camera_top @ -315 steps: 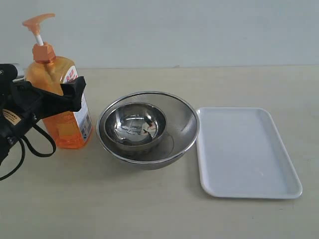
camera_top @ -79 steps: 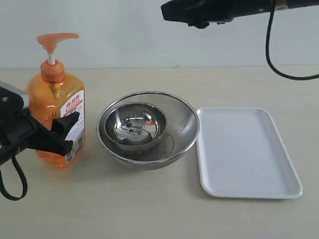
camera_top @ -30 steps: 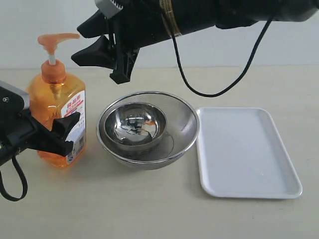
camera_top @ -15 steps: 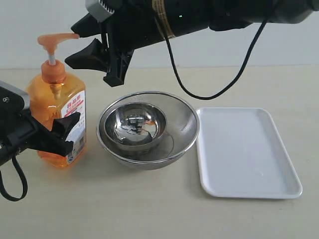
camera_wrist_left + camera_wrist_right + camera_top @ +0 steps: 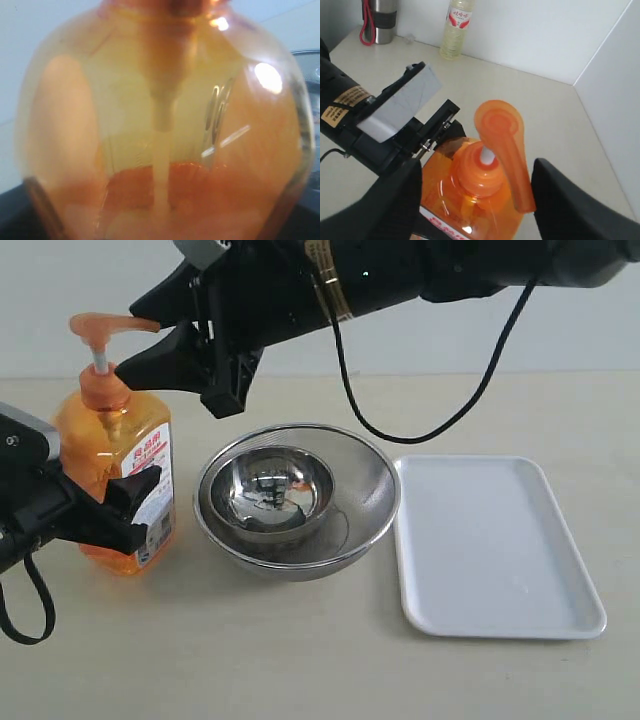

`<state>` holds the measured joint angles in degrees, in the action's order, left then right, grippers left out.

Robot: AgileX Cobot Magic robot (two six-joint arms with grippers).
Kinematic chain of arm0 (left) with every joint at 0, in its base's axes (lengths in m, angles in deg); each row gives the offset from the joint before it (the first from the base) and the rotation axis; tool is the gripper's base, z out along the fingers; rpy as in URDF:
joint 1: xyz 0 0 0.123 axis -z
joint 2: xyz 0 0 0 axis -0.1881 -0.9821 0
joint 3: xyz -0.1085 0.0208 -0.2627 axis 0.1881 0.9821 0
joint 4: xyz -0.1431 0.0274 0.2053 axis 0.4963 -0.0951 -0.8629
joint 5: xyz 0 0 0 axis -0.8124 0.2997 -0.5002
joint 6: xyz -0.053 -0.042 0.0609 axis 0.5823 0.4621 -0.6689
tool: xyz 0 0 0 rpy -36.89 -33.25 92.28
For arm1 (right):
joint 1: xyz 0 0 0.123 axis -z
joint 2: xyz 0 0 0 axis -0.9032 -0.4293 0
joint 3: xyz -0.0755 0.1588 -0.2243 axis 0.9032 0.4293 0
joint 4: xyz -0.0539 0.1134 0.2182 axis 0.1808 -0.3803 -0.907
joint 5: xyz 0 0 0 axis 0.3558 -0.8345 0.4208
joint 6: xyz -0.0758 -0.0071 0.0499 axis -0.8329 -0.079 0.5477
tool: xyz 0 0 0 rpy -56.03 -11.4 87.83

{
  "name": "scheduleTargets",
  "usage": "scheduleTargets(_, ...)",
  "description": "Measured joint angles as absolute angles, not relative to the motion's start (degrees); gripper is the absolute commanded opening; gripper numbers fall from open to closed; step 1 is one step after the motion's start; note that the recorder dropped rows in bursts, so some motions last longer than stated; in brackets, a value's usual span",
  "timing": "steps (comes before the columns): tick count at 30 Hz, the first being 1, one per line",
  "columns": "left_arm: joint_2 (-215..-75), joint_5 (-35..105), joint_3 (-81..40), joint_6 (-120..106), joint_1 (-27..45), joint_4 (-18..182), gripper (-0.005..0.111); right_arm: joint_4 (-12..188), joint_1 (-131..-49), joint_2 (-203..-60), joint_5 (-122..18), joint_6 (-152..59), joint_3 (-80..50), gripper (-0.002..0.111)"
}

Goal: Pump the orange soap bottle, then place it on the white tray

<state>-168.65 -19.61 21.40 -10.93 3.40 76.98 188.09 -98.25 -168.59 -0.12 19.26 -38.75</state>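
The orange soap bottle (image 5: 112,475) stands upright on the table at the left, its pump head (image 5: 105,328) raised on a white stem. My left gripper (image 5: 105,512) is shut on the bottle's lower body, with one black finger (image 5: 135,492) across the label. In the left wrist view the bottle (image 5: 160,100) fills the picture. My right gripper (image 5: 140,338) is open, one finger on either side of the pump nozzle; in the right wrist view the pump head (image 5: 499,135) lies between the two black fingers (image 5: 395,200). The white tray (image 5: 490,550) lies flat at the right.
Two nested steel bowls (image 5: 297,495) sit between the bottle and the tray. The right arm's black body and cable (image 5: 420,270) span the scene above the bowls. In the right wrist view a yellowish bottle (image 5: 456,27) and a steel flask (image 5: 380,17) stand by the far wall.
My right gripper has moved left and up, so its open fingers now bracket the pump nozzle. The left gripper and the bottle have shifted a little.
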Motion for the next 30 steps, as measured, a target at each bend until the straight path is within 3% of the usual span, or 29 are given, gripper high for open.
scheduleTargets(17, -168.65, -19.61, 21.4, -10.93, 3.4, 77.18, 0.011, 188.09, -95.22, -168.35, 4.22, 24.52, -38.75, 0.055)
scheduleTargets(26, -168.65, -19.12, 21.05, -12.03, 3.4, 77.18, 0.011, 188.09, -89.47, -164.22, 3.67, 38.84, -38.75, 0.055)
scheduleTargets(30, -168.65, -17.83, 20.12, -13.15, 3.4, 77.18, 0.011, 188.09, -86.45, -162.37, 3.44, 48.38, -38.75, 0.042)
